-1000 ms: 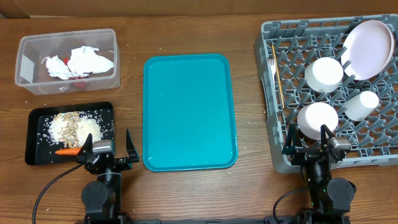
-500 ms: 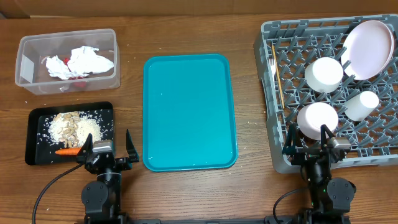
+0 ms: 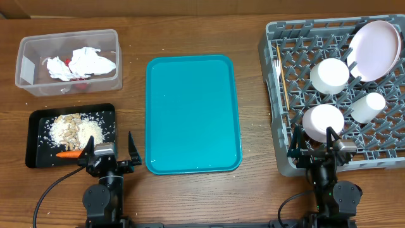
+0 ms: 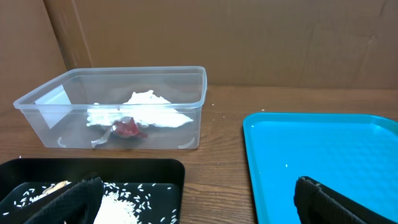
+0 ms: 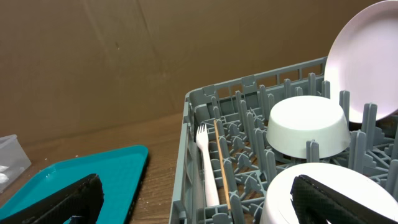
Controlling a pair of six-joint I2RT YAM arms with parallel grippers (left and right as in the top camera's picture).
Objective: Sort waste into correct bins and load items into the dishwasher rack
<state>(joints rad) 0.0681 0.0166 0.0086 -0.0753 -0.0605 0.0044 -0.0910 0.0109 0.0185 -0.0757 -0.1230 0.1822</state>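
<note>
Both my jaws stand wide open, empty: left gripper (image 3: 111,148) beside the black tray (image 3: 34,156), right gripper (image 3: 312,143) at the dishwasher rack (image 3: 283,149). Everything looks sorted; I should disturb nothing.

Wooden table (image 3: 190,31) | on it: clear tub (image 3: 68,31), black tray (image 3: 35,153), teal tray (image 3: 193,114), grey rack (image 3: 272,38)

A wooden counter (image 3: 253,76) of mid-brown, streaky grain fills the overhead view from edge to edge. Behind its far edge stands a plain brown cardboard wall (image 4: 280,37), matt and unmarked, with a crease slanting down on its left side in the left wrist view. The light is soft and even, casting only faint shadows.
</note>
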